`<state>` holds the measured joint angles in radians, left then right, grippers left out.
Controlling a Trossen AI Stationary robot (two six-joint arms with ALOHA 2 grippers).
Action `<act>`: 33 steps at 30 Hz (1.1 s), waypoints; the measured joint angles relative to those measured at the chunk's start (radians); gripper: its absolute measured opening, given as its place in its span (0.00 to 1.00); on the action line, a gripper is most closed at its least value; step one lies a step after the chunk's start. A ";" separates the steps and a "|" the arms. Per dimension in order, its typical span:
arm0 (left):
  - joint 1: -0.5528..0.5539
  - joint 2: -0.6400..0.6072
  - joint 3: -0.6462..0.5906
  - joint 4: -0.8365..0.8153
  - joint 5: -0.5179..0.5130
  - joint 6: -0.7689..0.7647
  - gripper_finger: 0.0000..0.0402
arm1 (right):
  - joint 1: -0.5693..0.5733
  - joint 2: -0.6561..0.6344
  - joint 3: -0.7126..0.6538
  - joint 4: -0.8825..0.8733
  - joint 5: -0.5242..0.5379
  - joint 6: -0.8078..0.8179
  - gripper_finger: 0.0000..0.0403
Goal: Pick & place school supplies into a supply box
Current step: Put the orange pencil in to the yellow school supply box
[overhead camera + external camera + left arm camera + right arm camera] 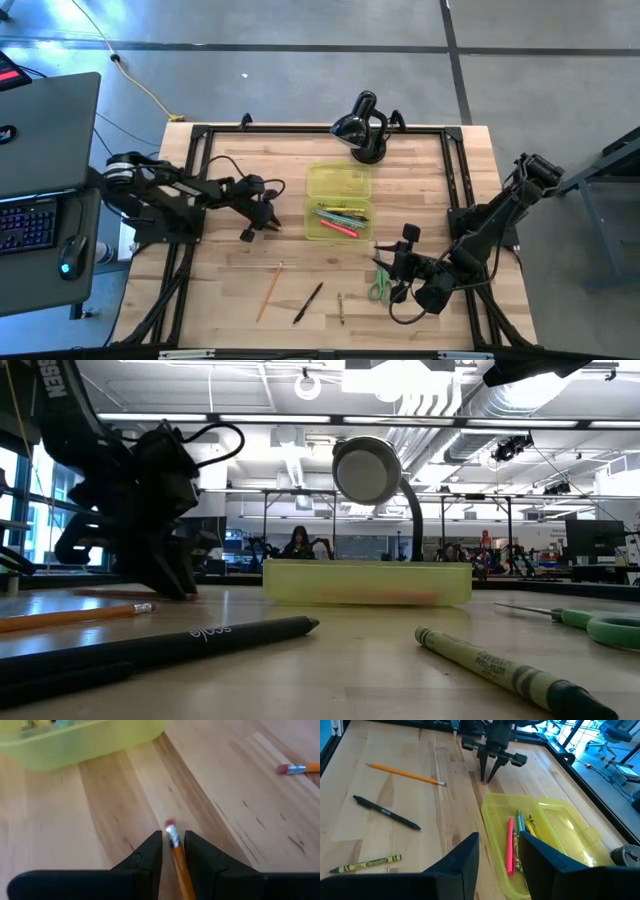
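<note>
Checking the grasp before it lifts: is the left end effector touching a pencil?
Not touching. The left wrist view shows the pencil lying loose between the left end effector's fingers, eraser end sticking out past the tips.

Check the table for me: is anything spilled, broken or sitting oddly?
Nothing spilled or damaged. The supply box lies open and level with pens inside. An orange pencil, black pen, green crayon and scissors are loose on the table, and the left gripper is part open over a pencil.
</note>
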<state>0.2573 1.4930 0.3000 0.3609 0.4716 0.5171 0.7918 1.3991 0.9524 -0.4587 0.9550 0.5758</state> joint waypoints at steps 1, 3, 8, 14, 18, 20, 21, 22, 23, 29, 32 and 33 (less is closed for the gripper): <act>0.000 0.018 0.000 0.021 0.014 0.003 0.29 | 0.000 0.000 0.000 0.000 0.000 0.000 0.29; 0.001 0.054 0.000 0.069 0.042 0.003 0.29 | 0.000 0.000 0.000 0.000 0.000 0.000 0.29; 0.001 0.137 0.001 0.160 0.065 -0.091 0.29 | 0.000 0.000 0.000 0.000 0.000 0.000 0.29; 0.000 0.187 0.001 0.229 0.099 -0.217 0.29 | 0.000 0.000 0.000 0.000 0.000 0.000 0.29; -0.004 0.191 0.000 0.243 0.071 -0.237 0.29 | 0.000 0.000 0.000 0.000 0.000 0.000 0.29; -0.003 0.191 0.000 0.242 0.069 -0.248 0.29 | 0.000 0.000 0.000 0.000 -0.001 0.000 0.29; -0.003 0.191 0.000 0.240 0.069 -0.260 0.29 | 0.000 0.000 0.000 0.000 -0.004 0.000 0.29; -0.003 0.191 0.000 0.237 0.070 -0.278 0.29 | 0.000 0.000 0.000 0.000 -0.008 0.000 0.29; -0.003 0.191 0.001 0.232 0.073 -0.300 0.29 | 0.000 0.000 0.000 0.000 -0.014 0.000 0.29; -0.003 0.191 0.001 0.229 0.062 -0.444 0.29 | 0.000 0.000 0.000 0.000 -0.030 0.000 0.29; -0.003 0.191 0.001 0.229 0.054 -0.469 0.29 | 0.000 0.000 0.000 0.000 -0.026 0.000 0.29; -0.004 0.191 0.001 0.227 0.054 -0.464 0.29 | 0.000 0.000 0.000 0.000 -0.026 0.000 0.29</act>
<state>0.2535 1.6836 0.3008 0.5881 0.5253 0.0526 0.7918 1.3991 0.9524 -0.4583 0.9295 0.5759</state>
